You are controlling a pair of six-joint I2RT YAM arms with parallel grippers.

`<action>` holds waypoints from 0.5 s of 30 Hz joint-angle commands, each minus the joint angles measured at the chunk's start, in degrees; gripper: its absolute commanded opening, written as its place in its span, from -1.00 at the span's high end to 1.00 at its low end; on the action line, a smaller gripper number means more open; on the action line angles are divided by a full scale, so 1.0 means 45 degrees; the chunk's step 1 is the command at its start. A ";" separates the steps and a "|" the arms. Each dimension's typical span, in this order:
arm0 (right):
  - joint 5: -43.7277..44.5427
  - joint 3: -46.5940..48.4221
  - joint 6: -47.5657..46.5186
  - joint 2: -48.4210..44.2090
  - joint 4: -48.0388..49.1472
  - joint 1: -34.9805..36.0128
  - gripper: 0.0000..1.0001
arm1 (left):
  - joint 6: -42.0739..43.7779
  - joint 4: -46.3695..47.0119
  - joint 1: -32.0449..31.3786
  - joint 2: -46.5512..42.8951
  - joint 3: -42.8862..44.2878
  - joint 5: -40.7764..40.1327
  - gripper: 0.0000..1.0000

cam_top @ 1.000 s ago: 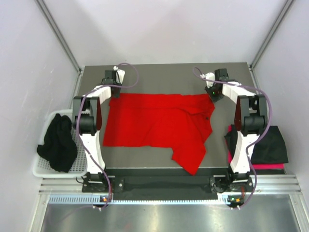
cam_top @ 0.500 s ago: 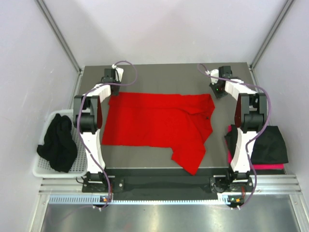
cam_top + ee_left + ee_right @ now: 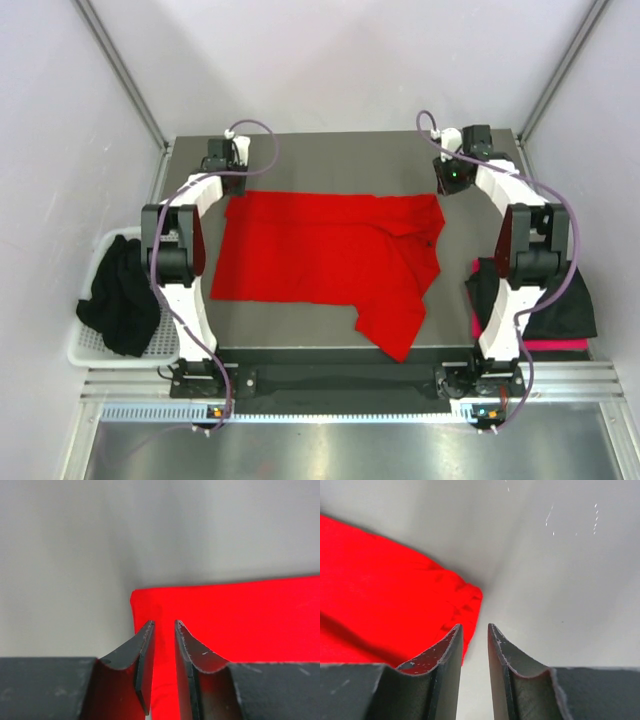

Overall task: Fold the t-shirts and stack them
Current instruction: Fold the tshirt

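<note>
The left pincer (image 3: 164,625) and right pincer (image 3: 475,627) are open a crack, empty, above corners of the red t-shirt (image 3: 240,620).

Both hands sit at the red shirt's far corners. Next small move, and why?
Probably swing the right hand toward the flap of the red shirt jutting at the near edge, to pinch it. Both it and the left hand hold nothing, and that flap alone breaks the shirt's flat rectangle.
</note>
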 commanded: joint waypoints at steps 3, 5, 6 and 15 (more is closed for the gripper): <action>-0.1167 0.0519 0.0651 -0.0796 -0.0389 -0.0036 0.45 | -0.0265 0.0117 -0.0141 -0.1166 -0.0158 0.0467 0.45; -0.1712 0.0770 0.0866 -0.0525 -0.0584 -0.0036 0.42 | -0.0265 0.0136 -0.0141 -0.1205 -0.0217 0.0428 0.44; -0.1909 0.0985 0.0905 -0.0329 -0.1010 -0.0036 0.42 | -0.0265 0.0136 -0.0161 -0.1205 -0.0275 0.0428 0.44; -0.2087 0.2549 0.1042 0.1156 -0.1835 -0.0055 0.39 | -0.0128 0.0371 -0.0161 -0.1108 -0.0470 0.0057 0.42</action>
